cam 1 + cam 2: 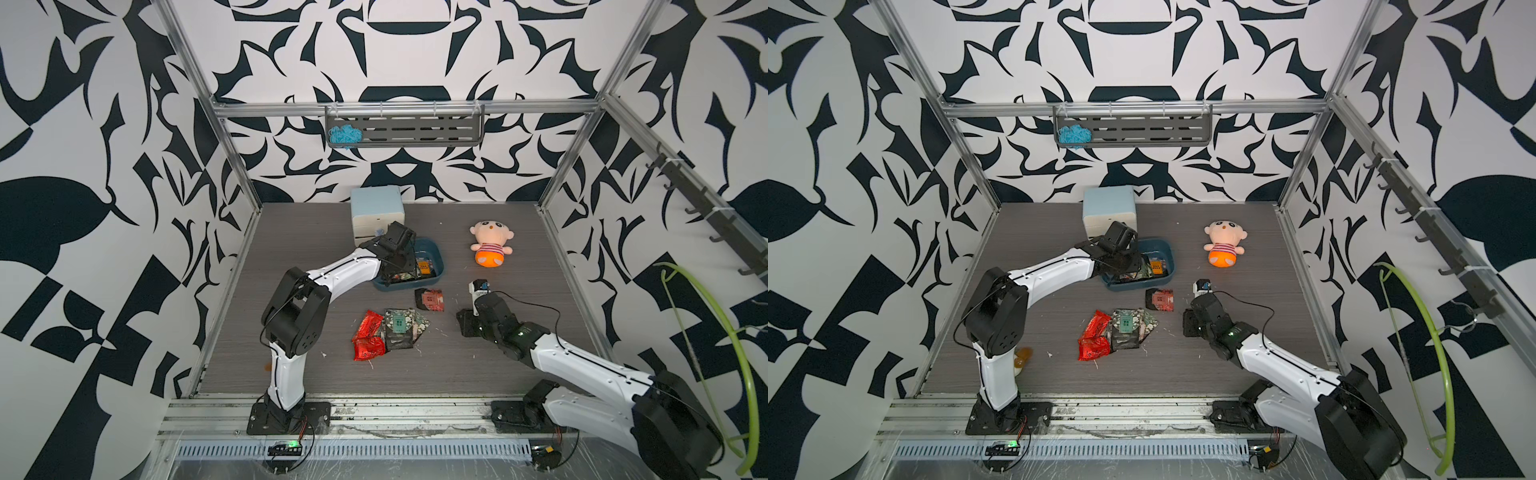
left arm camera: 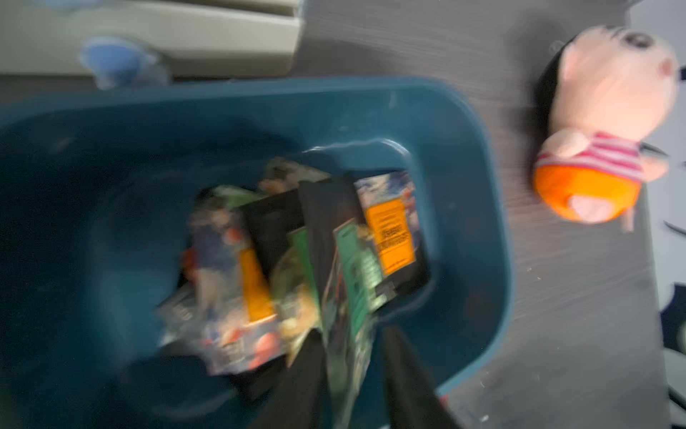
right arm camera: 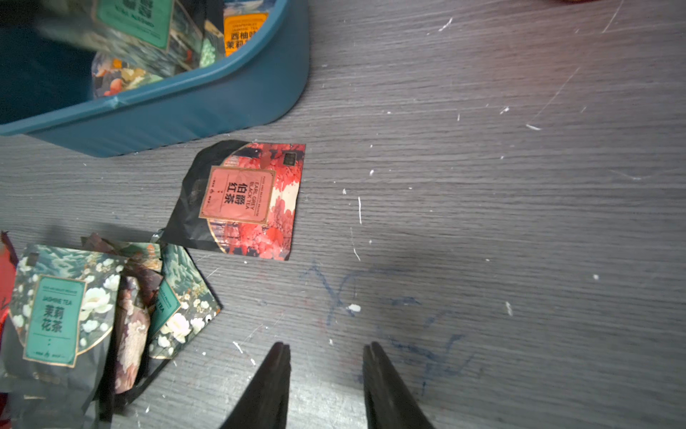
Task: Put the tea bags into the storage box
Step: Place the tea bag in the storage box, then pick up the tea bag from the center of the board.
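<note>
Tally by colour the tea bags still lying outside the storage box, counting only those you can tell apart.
Red foil tea bags: 2
Salmon-label tea bag: 1
Teal-label tea bags: 2
Total: 5; the overlapped pile may hold more that cannot be separated.

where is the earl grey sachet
In both top views the sachet lies flat on the table just in front of the box, between it and the pile, ahead of the right gripper.
</note>
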Action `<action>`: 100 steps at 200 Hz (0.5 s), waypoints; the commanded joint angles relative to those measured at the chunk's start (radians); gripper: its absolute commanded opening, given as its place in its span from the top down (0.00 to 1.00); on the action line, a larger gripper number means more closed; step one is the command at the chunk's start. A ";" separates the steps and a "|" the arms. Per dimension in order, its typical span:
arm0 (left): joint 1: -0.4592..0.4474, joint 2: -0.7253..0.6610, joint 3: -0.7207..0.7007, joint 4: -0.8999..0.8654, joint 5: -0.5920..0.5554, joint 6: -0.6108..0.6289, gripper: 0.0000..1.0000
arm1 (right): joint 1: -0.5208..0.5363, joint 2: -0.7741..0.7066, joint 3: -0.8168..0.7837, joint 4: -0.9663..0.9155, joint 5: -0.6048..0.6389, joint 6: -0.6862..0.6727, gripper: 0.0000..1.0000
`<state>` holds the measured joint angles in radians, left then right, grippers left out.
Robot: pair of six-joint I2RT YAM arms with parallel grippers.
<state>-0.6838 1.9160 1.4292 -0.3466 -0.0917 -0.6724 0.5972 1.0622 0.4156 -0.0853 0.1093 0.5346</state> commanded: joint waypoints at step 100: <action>-0.110 -0.480 -0.436 0.100 0.058 -0.072 0.64 | -0.024 0.067 0.019 0.055 -0.036 0.015 0.60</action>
<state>-0.7147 1.4662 1.0519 -0.3130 -0.1093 -0.7033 0.5922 1.1152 0.4156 -0.0692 0.1043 0.5320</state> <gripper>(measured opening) 0.358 0.397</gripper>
